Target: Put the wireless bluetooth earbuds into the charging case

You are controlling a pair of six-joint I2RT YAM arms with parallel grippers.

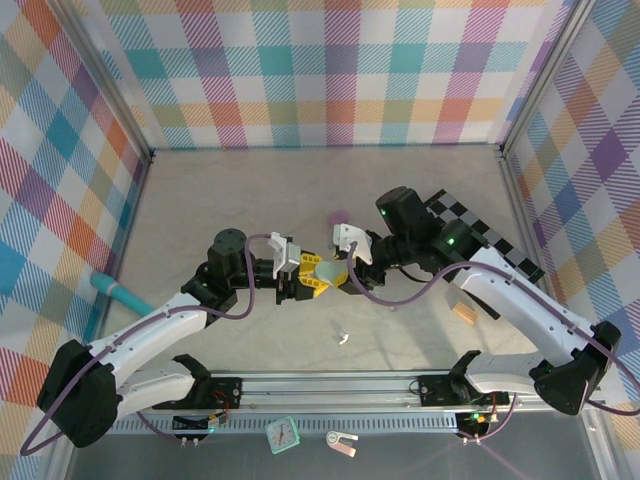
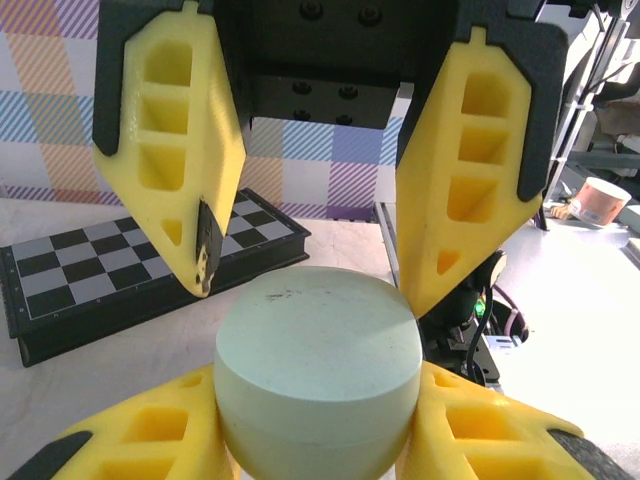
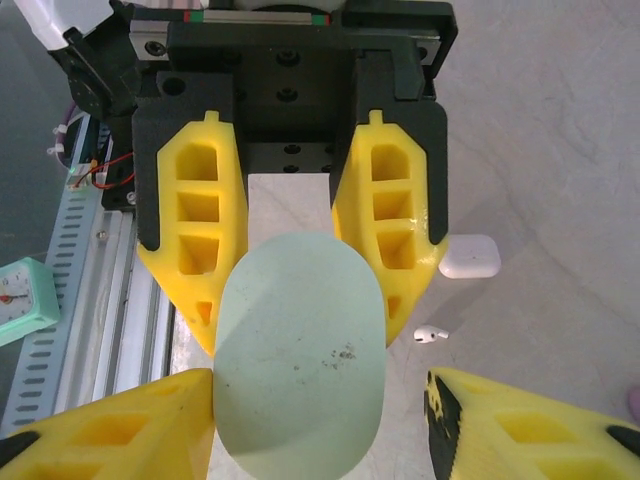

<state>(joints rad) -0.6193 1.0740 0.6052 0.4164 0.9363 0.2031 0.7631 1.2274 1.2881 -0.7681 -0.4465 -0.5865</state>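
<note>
left gripper [image 3: 300, 322] clamping mint case [image 2: 318, 370] mid-air | right gripper [image 2: 315, 290] straddling it, jaws apart, holding nothing | white earbud [image 3: 430, 334] lying on table [image 3: 560, 120] below, base-side, probably nearer right arm | stem axis too small to tell

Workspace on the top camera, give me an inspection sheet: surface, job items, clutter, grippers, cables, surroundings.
Surface: pale mottled tabletop, no spills seen.
Job's things: mint green case between both grippers' fingers; white case and white earbud lying on the table.
Clutter: chessboard, wooden block, teal clock.
Grippers: left gripper shut on the mint green case; right gripper flanks it, grip unclear.
Cables: purple cables loop along both arms.
Surroundings: plaid walls.
</note>
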